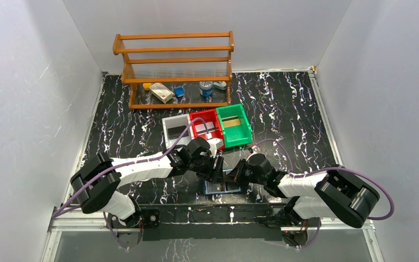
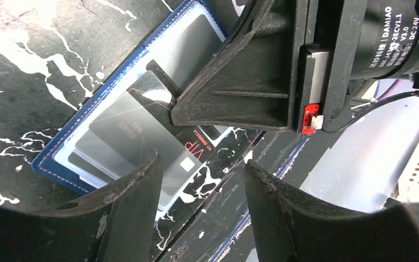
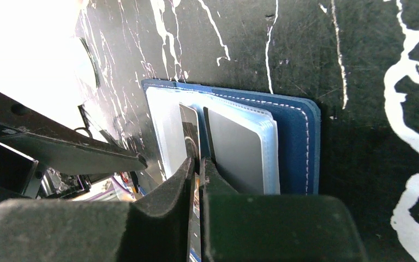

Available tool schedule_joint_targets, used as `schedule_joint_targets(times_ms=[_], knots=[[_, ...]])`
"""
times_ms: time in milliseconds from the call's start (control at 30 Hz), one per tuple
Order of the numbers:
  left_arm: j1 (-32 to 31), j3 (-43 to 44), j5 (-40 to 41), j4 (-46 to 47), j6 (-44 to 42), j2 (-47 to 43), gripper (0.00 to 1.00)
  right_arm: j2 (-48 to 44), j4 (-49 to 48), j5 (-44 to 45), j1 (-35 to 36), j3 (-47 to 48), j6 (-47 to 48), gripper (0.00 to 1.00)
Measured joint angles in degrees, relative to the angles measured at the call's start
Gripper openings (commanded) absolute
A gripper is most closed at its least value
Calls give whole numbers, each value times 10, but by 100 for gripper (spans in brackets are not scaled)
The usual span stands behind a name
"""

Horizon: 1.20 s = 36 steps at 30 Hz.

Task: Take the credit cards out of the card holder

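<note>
White-walled enclosure; black surface (image 1: 283,109) with white marbling.

- Wooden rack (image 1: 174,49) at 12 o'clock on the surface, small items on its bottom shelf.
- Three bins in a row just short of centre: grey bin (image 1: 170,134), red bin (image 1: 196,117), green bin (image 1: 238,140).
- Card holder (image 3: 297,147) lies flat and open at 6 o'clock, near the front edge, between the two arm tips. Navy cover with pale stitching, lighter blue inner faces, clear sleeves with cards in them.
- Right gripper (image 3: 199,164): pressed together on the edge of a thin dark credit card (image 2: 142,136), reaching in from 3 o'clock.
- The card carries "VIP" lettering. It lies angled across the holder's inner face, one end past the holder's edge. Whether its other end is in a sleeve, cannot tell.
- Left gripper (image 2: 202,164): spread, nothing between its fingers, poised over the printed end of the card from the 9 o'clock side. Contact with card or holder not visible.
- The two grippers sit close together over the holder.
</note>
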State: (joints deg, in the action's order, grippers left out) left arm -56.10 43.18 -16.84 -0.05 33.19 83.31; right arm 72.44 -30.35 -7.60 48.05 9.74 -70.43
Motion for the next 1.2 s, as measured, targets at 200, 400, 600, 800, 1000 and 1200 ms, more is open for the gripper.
schedule_joint_targets(times_ms=[200, 400, 600, 800, 1000, 1200], knots=[[0, 0, 5, -10, -1, 17, 54, -7, 3, 1, 0, 0, 0, 14], [0, 0, 24, -33, -17, 31, 52, -9, 6, 1, 0, 0, 0, 16], [0, 2, 25, -22, -21, 37, 50, -13, 9, 1, 0, 0, 0, 16], [0, 2, 33, -26, -23, 37, 49, -34, 31, 9, 0, 0, 0, 17], [-1, 0, 40, -26, -25, 35, 47, -57, 50, 18, -1, -2, 0, 19], [-1, -4, 39, -19, -27, 35, 40, -57, 40, 16, -3, -9, -3, 30]])
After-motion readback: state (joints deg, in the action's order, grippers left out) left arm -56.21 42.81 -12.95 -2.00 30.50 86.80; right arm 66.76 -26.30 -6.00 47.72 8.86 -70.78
